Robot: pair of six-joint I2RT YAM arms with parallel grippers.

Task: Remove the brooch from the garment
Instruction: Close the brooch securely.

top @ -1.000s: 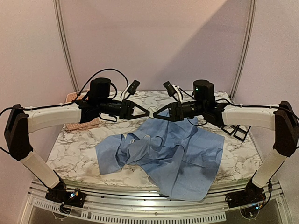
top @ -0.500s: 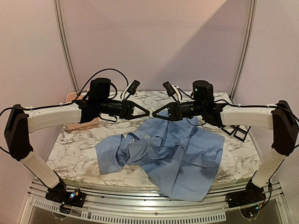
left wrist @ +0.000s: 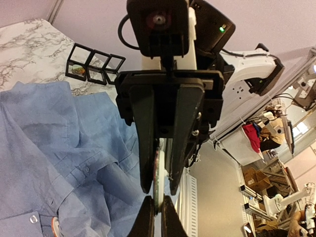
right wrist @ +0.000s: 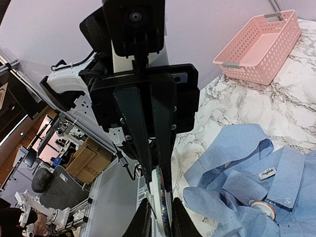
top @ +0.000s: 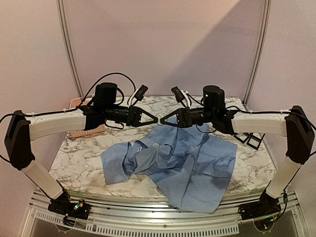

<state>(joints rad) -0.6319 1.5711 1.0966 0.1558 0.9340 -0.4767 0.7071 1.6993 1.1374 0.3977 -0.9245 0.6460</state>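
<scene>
The garment [top: 187,163], a light blue collared shirt, lies crumpled on the marble table [top: 79,158]. Above its collar my two grippers meet tip to tip. The brooch [top: 159,120] is a thin round disc, edge-on between them and clear of the cloth. My left gripper [left wrist: 157,207] is shut on the brooch [left wrist: 157,173]. My right gripper [right wrist: 159,205] has its fingers on either side of the brooch [right wrist: 160,211]; the left wrist view shows a thin gap on one side. A second round disc [right wrist: 260,207] with a red and white rim sits on the garment [right wrist: 247,163] by the collar.
A pink plastic basket [right wrist: 259,44] stands at the table's far left, partly behind the left arm. Small black open frames [top: 249,139] lie near the right edge. The shirt hangs a little over the front edge.
The right gripper has slid left onto the disc held by the left gripper, and its jaws have narrowed. The left arm and the shirt have stayed still.
</scene>
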